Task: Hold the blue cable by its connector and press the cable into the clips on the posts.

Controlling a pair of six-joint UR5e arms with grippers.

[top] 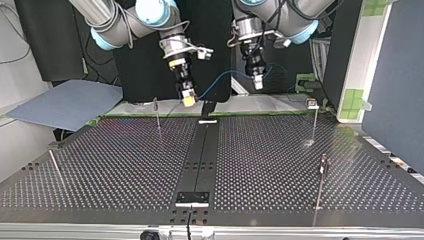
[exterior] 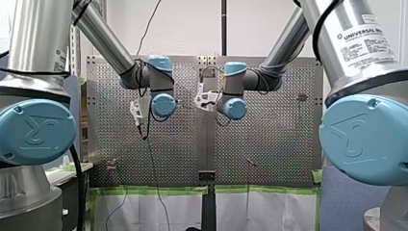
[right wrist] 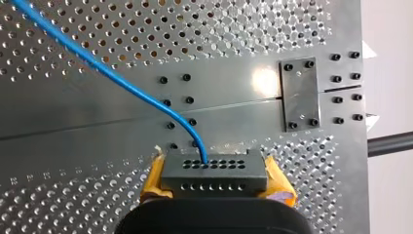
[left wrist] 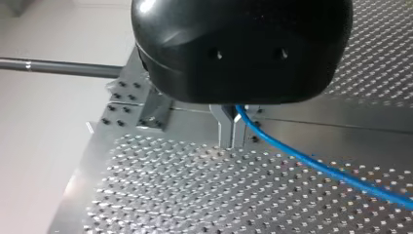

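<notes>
1. My left tool (left wrist: 232, 127) is clenched. Its metal fingers (left wrist: 223, 124) stand closed on the blue cable (left wrist: 341, 173). The cable comes out from between the fingertips and runs off to one side, above the perforated tabletop (left wrist: 195, 195).
2. My right tool (right wrist: 214, 168) is grasping the connector (right wrist: 214, 178). The dark block sits crosswise between the tool's yellow pads (right wrist: 152, 179), with one pad against each end.
3. The cable enters the connector on the face turned away from my right tool. It bends just ahead of the tool and slants away over the tabletop.
4. In the top view the cable spans the gap between the two tools in a curve, clear of the tabletop. Both tools hang near each other above the tabletop's far edge.
5. One thin post (top: 157, 114) stands near my right tool, lower than its pads. A second post, topped by a clip (top: 312, 103), stands out beyond my left tool's outer side. Two further posts are well apart from both tools. The cable is apart from all four posts.
</notes>
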